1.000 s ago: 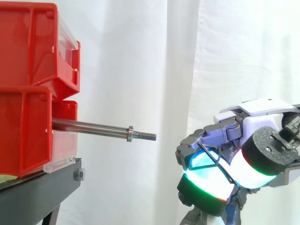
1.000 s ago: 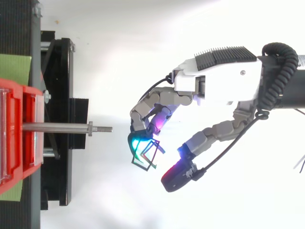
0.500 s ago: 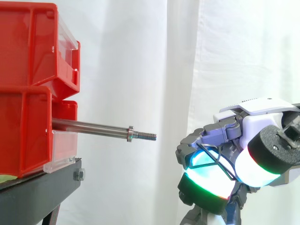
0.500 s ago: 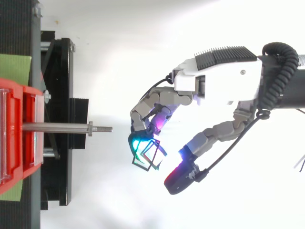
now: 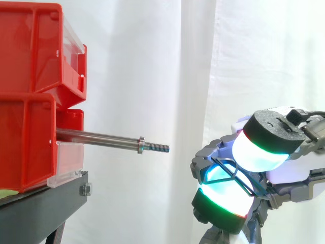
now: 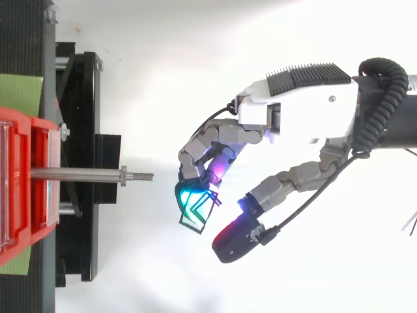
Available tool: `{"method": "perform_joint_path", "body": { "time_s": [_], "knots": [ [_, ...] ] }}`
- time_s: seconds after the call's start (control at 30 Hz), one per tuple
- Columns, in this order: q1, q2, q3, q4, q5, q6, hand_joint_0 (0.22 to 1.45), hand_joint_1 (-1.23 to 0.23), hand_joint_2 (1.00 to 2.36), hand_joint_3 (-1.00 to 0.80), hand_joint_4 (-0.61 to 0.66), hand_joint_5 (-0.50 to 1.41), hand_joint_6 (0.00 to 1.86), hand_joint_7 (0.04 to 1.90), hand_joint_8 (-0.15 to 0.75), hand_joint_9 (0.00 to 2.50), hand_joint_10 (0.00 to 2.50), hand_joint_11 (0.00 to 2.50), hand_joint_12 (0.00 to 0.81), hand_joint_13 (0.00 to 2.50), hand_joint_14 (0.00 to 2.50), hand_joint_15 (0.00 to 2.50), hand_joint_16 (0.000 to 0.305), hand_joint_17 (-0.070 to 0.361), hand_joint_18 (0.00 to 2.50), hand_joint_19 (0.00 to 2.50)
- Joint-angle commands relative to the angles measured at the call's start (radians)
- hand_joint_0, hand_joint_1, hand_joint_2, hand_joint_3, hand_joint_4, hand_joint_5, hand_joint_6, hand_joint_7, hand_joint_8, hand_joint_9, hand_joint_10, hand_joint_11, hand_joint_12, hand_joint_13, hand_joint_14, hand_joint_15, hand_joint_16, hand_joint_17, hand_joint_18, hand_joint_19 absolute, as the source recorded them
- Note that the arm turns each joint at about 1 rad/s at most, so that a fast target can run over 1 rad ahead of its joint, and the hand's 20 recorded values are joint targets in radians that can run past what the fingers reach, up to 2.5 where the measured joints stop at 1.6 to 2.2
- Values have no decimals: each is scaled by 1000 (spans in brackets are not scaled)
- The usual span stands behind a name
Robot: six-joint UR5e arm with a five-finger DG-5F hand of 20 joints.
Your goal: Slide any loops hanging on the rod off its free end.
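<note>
The hand (image 6: pixel 296 104), fingers (image 6: pixel 195 153) curled around the thin dark wire loop (image 6: pixel 199 210), has swung its thumb closer; the bare steel rod (image 5: pixel 96 137) suggests the task is not yet done.

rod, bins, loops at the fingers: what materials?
rod: bare metal, likely steel; silvery sheen, threaded tip.
bins: moulded plastic, glossy red, clear front panels.
loops hooked in the curled fingers: probably thin dark wire, given their angular shapes, though stiff cord is possible.

Red bins (image 5: pixel 25 137), silver rod (image 5: pixel 96 136), black stand (image 5: pixel 40 208), dark loop (image 6: pixel 199 212), grey-white robot hand (image 6: pixel 306 111)
</note>
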Motion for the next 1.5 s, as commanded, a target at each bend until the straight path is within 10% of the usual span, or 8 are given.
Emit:
{"method": "perform_joint_path", "body": {
  "time_s": [0.0, 0.4, 0.53, 0.87, 1.47],
  "knots": [
    [0, 0, 0, 0, 0, 0, 639, -623, 1000, -500, 118, -170, 850, 1031, 328, 937, 12, 292, 311, 840, 4, 100, 46, 104, 908, 321],
    [-8, 0, 0, -15, -3, 2, 681, -837, 1000, -500, 91, -187, 873, 1011, 320, 911, 11, 307, 315, 837, 4, 103, 46, 104, 910, 308],
    [-8, 0, 0, -37, -6, 2, 727, -835, 1019, -262, -21, -206, 896, 1458, 321, 912, 13, 325, 317, 846, 4, 99, 47, 105, 918, 309],
    [-2, 5, 26, -48, -5, -2, 817, -853, 1002, -479, -37, -221, 927, 1121, 296, 908, 11, 330, 311, 854, 4, 108, 45, 101, 896, 307],
    [-3, 5, 51, -97, -6, 0, 837, -887, 1002, -473, -27, -221, 914, 1084, 259, 887, 11, 329, 300, 836, 5, 110, 43, 96, 867, 309]
  ]
}}
